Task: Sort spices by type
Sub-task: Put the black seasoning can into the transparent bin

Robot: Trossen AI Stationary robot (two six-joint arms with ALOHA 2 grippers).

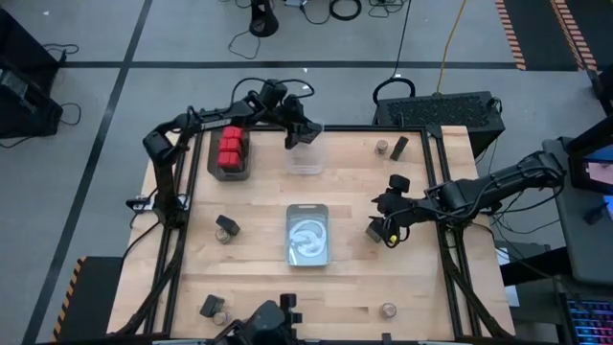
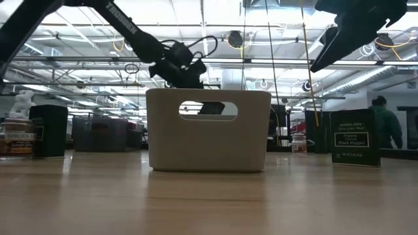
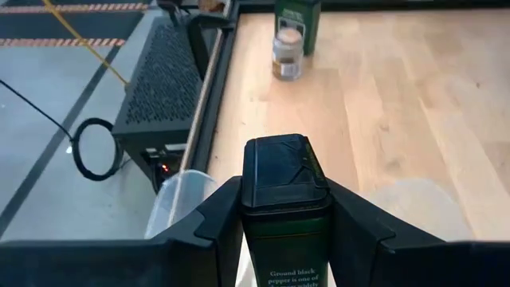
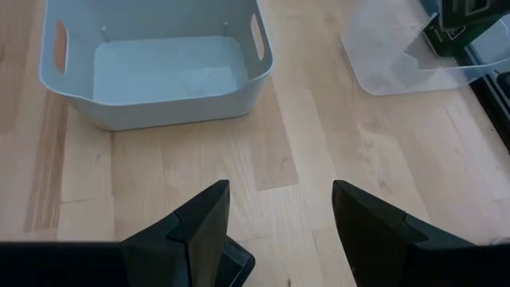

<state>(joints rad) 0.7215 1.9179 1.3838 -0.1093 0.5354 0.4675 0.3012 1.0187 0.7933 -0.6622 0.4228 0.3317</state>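
High view: the left gripper [image 1: 295,137] hangs over the clear plastic bin [image 1: 306,153] at the table's far edge, its fingers clamped on a black boxy pepper tin [image 3: 285,195]; the tin's lower half is cut off in the left wrist view. Red boxy spice containers [image 1: 232,147] sit in a dark tray [image 1: 230,172]. The right gripper [image 1: 381,230] hovers right of the grey rectangular basket [image 1: 308,233], fingers spread and holding nothing. A round jar [image 1: 382,147] and a black tin [image 1: 399,147] stand at the far right; their labels are illegible.
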